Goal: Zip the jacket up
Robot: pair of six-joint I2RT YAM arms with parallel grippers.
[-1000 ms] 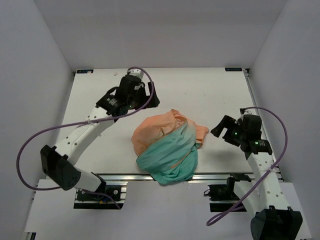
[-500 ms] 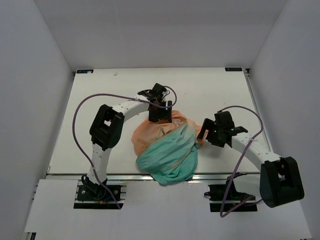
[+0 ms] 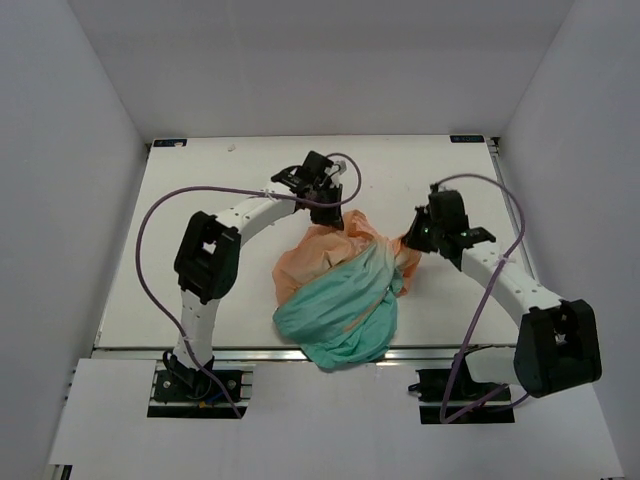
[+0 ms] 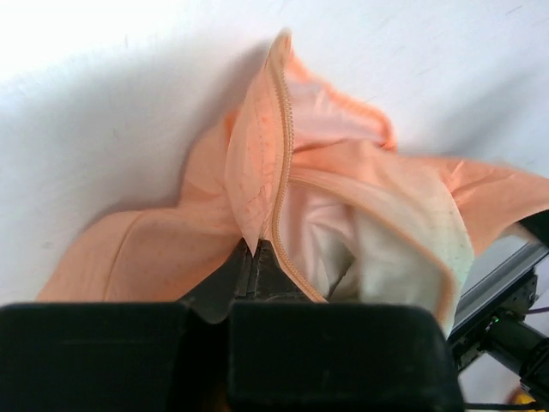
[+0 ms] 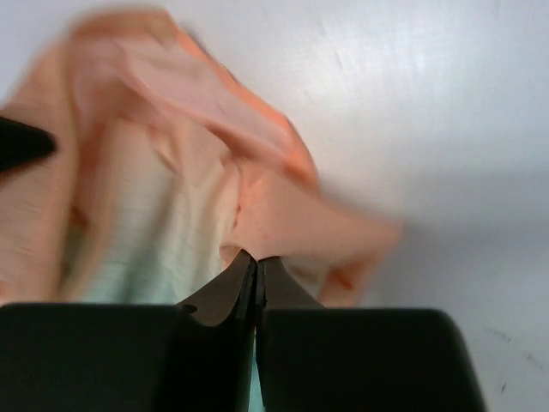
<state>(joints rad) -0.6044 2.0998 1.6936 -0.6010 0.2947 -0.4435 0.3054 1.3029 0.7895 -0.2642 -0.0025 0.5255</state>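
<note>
The jacket (image 3: 340,290) lies crumpled mid-table, orange at the far side and teal toward the front edge. My left gripper (image 3: 337,217) is shut on an orange fold at the middle of the jacket's far edge. In the left wrist view its gripper (image 4: 255,250) pinches that fabric right beside the orange zipper (image 4: 282,146), which runs up along the lifted edge. My right gripper (image 3: 409,240) is shut on orange fabric at the jacket's right side. Its wrist view shows the gripper (image 5: 256,258) closed on a blurred fold of orange cloth (image 5: 283,215). Most of the zipper is buried in the folds.
The white table (image 3: 200,250) is boxed in by grey walls on three sides. The teal hem (image 3: 345,350) hangs over the metal rail (image 3: 250,352) at the front edge. Purple cables (image 3: 150,230) loop beside both arms.
Both grippers went from open to shut on orange fabric. The right gripper moved toward the far side, the left moved down and across to the cloth, and the orange part of the jacket is drawn out and lifted between them.
</note>
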